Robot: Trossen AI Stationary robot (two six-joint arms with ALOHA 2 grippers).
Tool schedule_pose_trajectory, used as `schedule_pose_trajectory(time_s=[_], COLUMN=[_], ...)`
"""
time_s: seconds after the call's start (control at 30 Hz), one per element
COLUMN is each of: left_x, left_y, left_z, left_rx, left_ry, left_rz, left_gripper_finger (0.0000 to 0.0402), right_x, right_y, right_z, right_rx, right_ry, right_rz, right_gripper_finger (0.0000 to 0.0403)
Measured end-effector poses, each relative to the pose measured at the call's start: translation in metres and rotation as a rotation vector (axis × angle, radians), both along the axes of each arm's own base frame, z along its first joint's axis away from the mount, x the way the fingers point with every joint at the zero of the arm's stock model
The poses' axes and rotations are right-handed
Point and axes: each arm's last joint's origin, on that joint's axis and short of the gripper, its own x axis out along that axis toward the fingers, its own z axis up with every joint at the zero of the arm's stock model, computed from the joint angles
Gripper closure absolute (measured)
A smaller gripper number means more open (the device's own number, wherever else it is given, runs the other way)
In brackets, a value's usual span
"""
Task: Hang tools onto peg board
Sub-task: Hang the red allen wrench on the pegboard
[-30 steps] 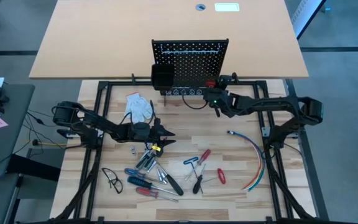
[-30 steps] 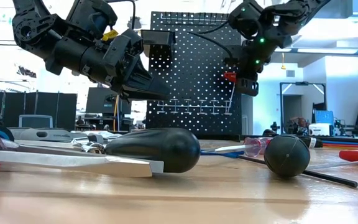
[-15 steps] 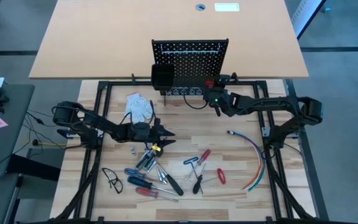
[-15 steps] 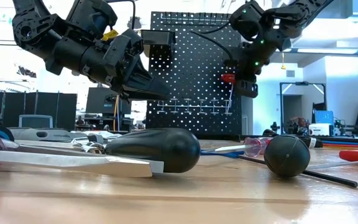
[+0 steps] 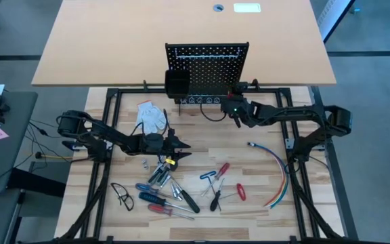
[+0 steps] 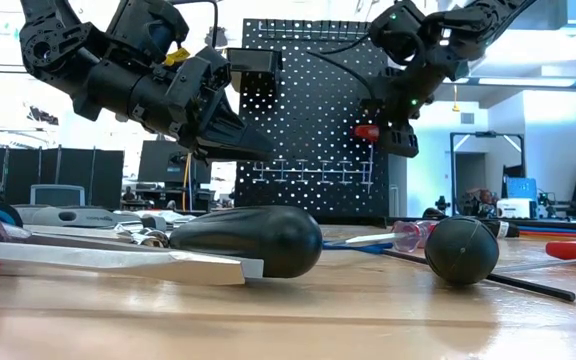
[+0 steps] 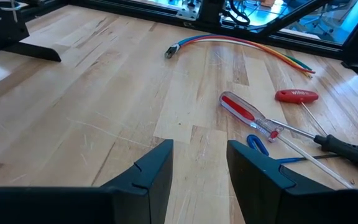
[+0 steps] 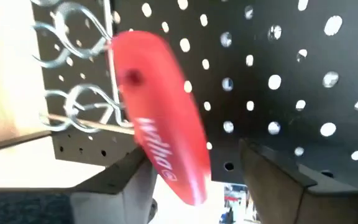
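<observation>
Shaft of red T-handle key [image 8: 160, 143] hidden behind right end effector [image 8: 197, 171].

The pale wooden tabletop [image 5: 249, 203] carries everything, with the peg board [image 5: 207, 71] standing upright at its far edge. A white glove [image 5: 152, 116] lies near the board, toward the left arm's side. Farther from the board, a cluster of screwdrivers [image 5: 164, 196] lies scattered, with black-framed glasses [image 5: 122, 195] beside it, away from the centre. Red-handled tools [image 5: 222, 183] lie near the cluster, and a bundle of coloured cables [image 5: 276, 173] curves along the right arm's side.
</observation>
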Motion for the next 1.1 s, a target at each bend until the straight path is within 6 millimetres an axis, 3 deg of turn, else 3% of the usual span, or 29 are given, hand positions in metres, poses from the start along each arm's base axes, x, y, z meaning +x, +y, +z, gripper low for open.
schedule_pose_trajectory(time_s=[0.4,0.6,0.73,0.9,1.0,1.1], left_x=[0.0,0.0,0.0,-0.001,-0.001,0.0], left_y=[0.0,0.0,0.0,0.0,0.0,0.0], left_z=[0.0,0.0,-0.001,-0.002,-0.002,-0.001], left_rx=[0.0,0.0,0.001,0.001,0.001,0.001], left_ry=[0.0,0.002,0.013,0.02,0.019,0.012], left_rz=[0.0,0.0,0.0,0.0,0.0,0.0], left_gripper_finger=[0.0257,0.0257,0.0257,0.0257,0.0257,0.0257], right_x=[0.004,-0.004,-0.021,-0.045,-0.049,-0.049], right_y=[0.018,0.035,0.07,0.125,0.164,0.213], right_z=[0.003,0.015,0.021,0.017,0.002,-0.02], right_rx=[-0.075,-0.075,0.054,0.507,0.802,0.967], right_ry=[0.049,-0.002,-0.057,-0.225,-0.309,-0.338], right_rz=[-0.028,-0.031,0.058,0.163,0.2,0.23], right_gripper_finger=[0.0165,0.0175,0.018,0.0181,0.0181,0.0181])
